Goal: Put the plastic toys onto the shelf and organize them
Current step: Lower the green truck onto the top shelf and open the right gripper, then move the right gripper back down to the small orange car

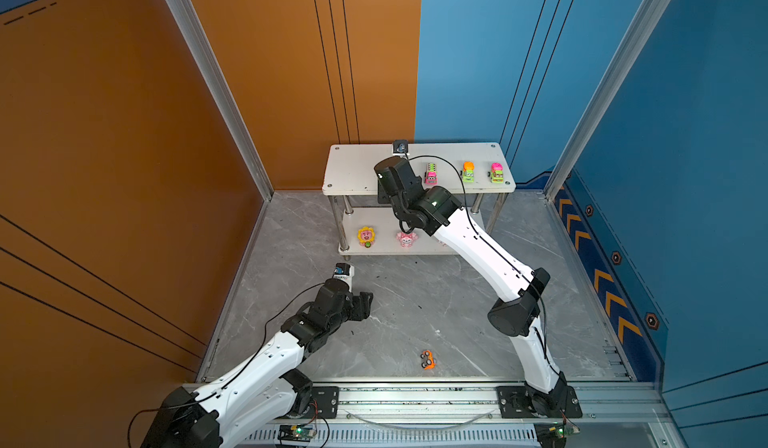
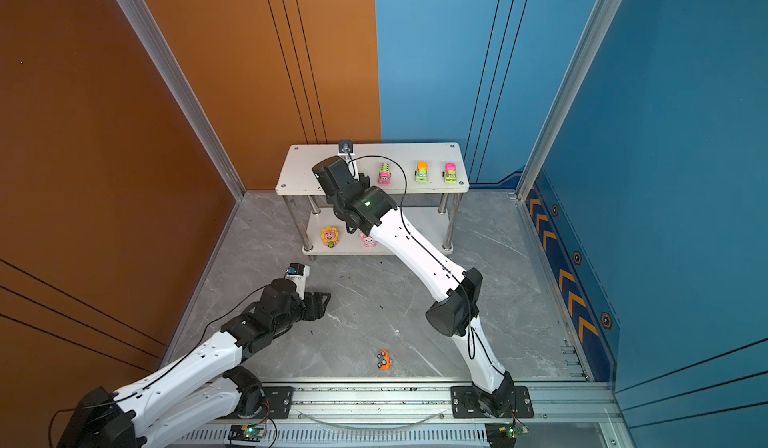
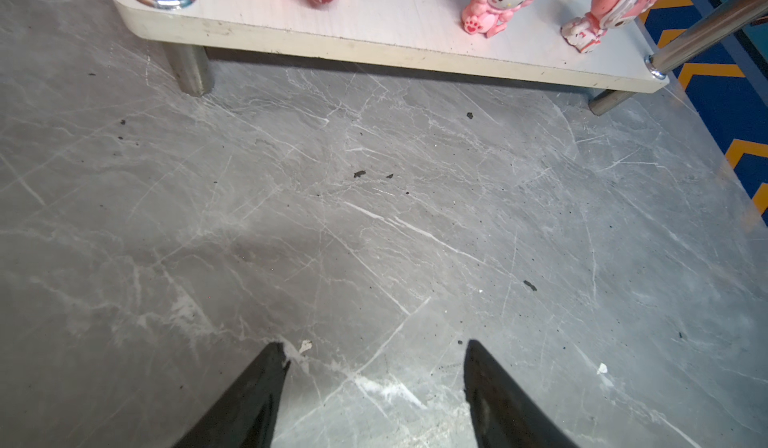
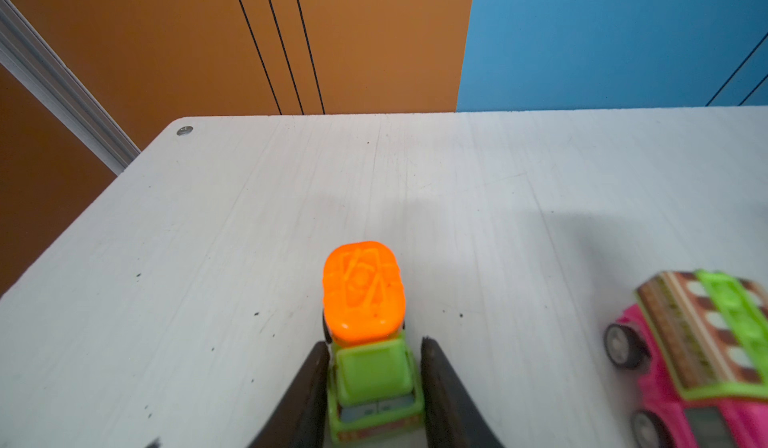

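Grey marble surface (image 1: 415,300), orange and blue walls (image 1: 291,71) behind. At the near edge, an orange toy car (image 1: 429,360) lies tipped on its side, well apart from both arms. Left gripper (image 3: 374,342) hangs over bare surface short of the shelf (image 1: 357,167), jaws spread, nothing between them. Lower board: sunflower figurine (image 1: 366,236) and two pink figurines (image 3: 494,1). Top board: three trucks (image 1: 468,172) in a row. Right gripper (image 4: 374,342) closely flanks a fourth, the green mixer truck (image 4: 361,292), which stands on its wheels. An actual pinch cannot be confirmed.
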You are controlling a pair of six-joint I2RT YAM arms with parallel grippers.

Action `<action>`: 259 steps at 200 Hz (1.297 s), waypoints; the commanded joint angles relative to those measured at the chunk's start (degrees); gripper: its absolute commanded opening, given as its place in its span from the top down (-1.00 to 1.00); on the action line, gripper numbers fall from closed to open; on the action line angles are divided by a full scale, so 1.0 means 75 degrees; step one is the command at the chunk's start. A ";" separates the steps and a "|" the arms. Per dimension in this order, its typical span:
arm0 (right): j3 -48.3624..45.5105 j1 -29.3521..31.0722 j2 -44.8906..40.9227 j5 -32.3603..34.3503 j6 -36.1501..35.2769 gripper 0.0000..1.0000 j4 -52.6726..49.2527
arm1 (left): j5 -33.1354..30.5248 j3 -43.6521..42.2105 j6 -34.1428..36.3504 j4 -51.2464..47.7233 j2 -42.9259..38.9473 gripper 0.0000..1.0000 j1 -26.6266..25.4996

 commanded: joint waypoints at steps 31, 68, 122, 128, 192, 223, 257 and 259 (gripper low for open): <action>0.0073 0.0023 -0.0386 -0.1338 -0.0128 -0.04 -0.0176 | -0.0035 -0.0137 0.0129 -0.0193 -0.0011 -0.41 0.0091; -0.0171 0.0129 -0.1304 -0.1486 -0.0585 -0.12 -0.0370 | 0.0011 -0.0066 0.0064 -0.0144 0.0186 -0.41 0.0094; -0.2986 0.0470 -0.3862 -0.0794 -0.1264 -0.16 0.0273 | 0.0082 0.0077 -0.0018 -0.0289 0.0142 -0.41 0.0057; -0.3525 0.0484 -0.4250 -0.0715 -0.1278 -0.16 0.0466 | 0.0082 0.0095 -0.0024 -0.0324 0.0136 -0.41 0.0039; -0.7828 0.0508 -0.7012 -0.1549 -0.0953 0.36 -0.0050 | 0.0030 0.0529 0.0126 -0.0450 0.0249 -0.39 -0.1032; -0.9954 0.0763 -0.7609 -0.2998 -0.0471 0.94 -0.0523 | -0.0743 0.0813 0.0374 -0.0920 0.0274 -0.39 -0.2147; -1.2222 0.1258 -0.8013 -0.4274 0.0241 0.99 0.0370 | -0.0906 0.0873 0.0098 -0.0673 0.0508 -0.32 -0.2451; -1.2344 0.1279 -0.8007 -0.4360 0.0276 0.99 0.0425 | -0.0889 0.0875 0.0077 -0.0652 0.0539 -0.31 -0.2461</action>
